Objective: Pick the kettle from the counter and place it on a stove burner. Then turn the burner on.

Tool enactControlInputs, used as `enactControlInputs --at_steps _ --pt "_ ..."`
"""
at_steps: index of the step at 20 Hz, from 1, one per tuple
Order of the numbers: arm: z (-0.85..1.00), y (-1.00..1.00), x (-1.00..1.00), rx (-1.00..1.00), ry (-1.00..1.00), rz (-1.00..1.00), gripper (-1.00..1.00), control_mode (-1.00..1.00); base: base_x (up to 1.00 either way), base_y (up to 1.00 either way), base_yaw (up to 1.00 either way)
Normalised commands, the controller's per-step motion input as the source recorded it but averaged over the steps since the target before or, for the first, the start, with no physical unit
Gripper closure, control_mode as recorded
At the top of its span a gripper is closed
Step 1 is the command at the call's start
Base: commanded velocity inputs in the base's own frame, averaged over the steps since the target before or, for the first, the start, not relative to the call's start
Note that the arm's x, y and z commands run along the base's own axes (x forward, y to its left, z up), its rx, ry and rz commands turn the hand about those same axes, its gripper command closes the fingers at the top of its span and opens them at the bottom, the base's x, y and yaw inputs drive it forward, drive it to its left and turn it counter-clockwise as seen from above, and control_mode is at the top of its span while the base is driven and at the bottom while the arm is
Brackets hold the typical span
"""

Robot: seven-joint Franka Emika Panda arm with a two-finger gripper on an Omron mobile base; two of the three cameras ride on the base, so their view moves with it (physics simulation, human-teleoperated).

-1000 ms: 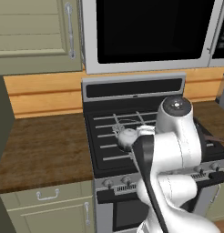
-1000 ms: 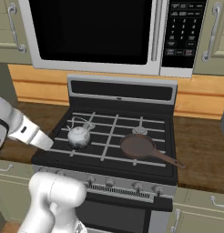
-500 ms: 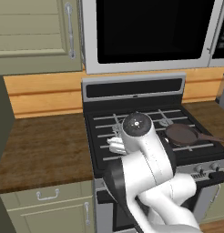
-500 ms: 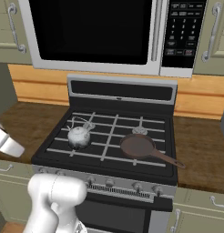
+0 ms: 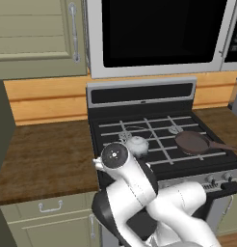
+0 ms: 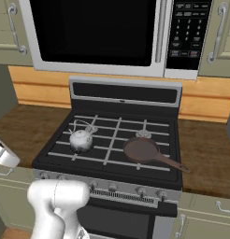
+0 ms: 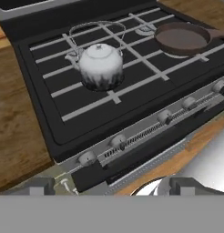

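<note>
Hand view: gripper (image 7: pixel 109 187) sits low in front of the stove, both fingertips (image 7: pixel 37 185) at the bottom edge, jaws spread wide with nothing between them. Kettle (image 7: pixel 101 66) is well apart from the jaws, up and slightly left of their midline, upright on the grate bars over the front-left stove burner (image 6: pixel 82 148), wire handle arched up, spout pointing left in this view. Row of control knobs (image 7: pixel 119 141) lies between the jaws and the kettle, along the stove's front panel.

Right base view: kettle (image 6: pixel 81 140) on the left front of the cooktop, frying pan (image 6: pixel 144 150) on the right front, handle toward the right counter (image 6: pixel 204 154). The two are apart, not touching.

Left base view: kettle (image 5: pixel 138 144) just beyond the arm's (image 5: pixel 127 176) wrist, partly hidden by it; pan (image 5: pixel 192 142) to its right.
</note>
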Motion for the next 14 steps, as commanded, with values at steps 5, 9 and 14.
enactControlInputs --at_steps 5,9,14 --pt "-0.99 0.25 0.04 0.02 -0.31 0.19 -1.00 -1.00 0.00 0.00 0.00" --pt "-0.91 0.14 0.00 0.00 -0.36 0.19 -1.00 -1.00 0.00 0.00 0.00" --pt "-0.75 0.00 -0.14 0.04 -0.38 0.21 -1.00 -1.00 0.00 0.00 0.00"
